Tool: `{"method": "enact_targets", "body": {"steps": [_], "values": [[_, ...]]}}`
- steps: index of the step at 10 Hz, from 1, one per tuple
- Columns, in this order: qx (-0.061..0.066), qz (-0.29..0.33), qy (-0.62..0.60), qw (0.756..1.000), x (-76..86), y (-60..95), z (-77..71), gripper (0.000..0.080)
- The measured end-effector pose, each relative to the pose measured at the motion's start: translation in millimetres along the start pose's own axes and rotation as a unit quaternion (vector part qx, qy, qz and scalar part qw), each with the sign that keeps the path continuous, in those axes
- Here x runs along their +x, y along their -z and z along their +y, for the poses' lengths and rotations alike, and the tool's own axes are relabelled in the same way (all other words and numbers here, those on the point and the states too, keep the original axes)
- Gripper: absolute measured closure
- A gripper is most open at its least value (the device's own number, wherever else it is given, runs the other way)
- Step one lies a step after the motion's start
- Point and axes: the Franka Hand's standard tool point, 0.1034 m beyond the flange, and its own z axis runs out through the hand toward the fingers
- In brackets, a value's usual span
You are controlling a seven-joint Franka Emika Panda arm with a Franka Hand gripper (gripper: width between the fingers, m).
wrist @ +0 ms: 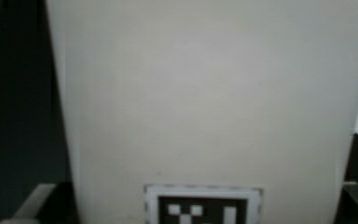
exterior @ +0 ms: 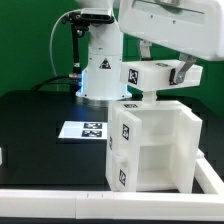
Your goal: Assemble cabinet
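Note:
The cabinet's open white shell point(exterior: 150, 148) stands upright on the black table at the exterior view's right, with square tags on its near side. Just above its top hangs a smaller white block point(exterior: 147, 76) with a tag on its face. My gripper point(exterior: 153, 82) reaches down from the upper right and is shut on this block. In the wrist view the block's plain white face point(wrist: 202, 100) fills most of the picture, with its tag point(wrist: 202, 207) close to my gripper point(wrist: 197, 205). One dark finger point(wrist: 23, 203) shows at each side of the block.
The marker board point(exterior: 85, 129) lies flat on the black table to the exterior view's left of the shell. The robot's white base point(exterior: 100, 65) stands behind it. A white rail point(exterior: 60, 205) runs along the table's front edge.

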Motion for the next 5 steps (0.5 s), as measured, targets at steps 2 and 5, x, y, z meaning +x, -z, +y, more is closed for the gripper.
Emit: {"method": "enact_targets", "body": {"steps": [2, 5], "values": [[-0.003, 0.000, 0.001, 1.000, 1.3, -5.6, 4.4, 0.0242], [0.001, 0.010, 0.011, 1.000, 10.6, -11.8, 3.5, 0.0242]]}}
